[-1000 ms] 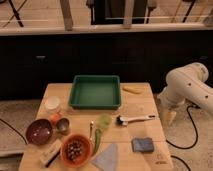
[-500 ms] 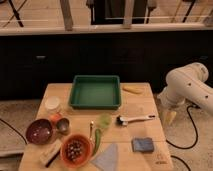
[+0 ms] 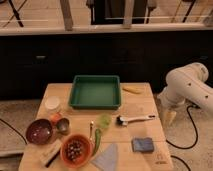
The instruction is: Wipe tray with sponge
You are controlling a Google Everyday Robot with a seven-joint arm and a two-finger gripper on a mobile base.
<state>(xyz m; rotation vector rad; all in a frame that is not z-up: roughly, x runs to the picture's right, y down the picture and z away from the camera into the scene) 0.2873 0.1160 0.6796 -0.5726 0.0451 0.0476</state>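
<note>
Camera view: the gripper is being held pointing down just off the right edge of the table, roughly level with the brush and apart from it. Whether the claw is spread or pressed together cannot be told. The tray is being shown flat at the far middle of the table. The sponge is being shown flat near the front right corner, just in front of the brush, well apart from tray and gripper. A grey-blue cloth is lying between the sponge and the orange bowl
</note>
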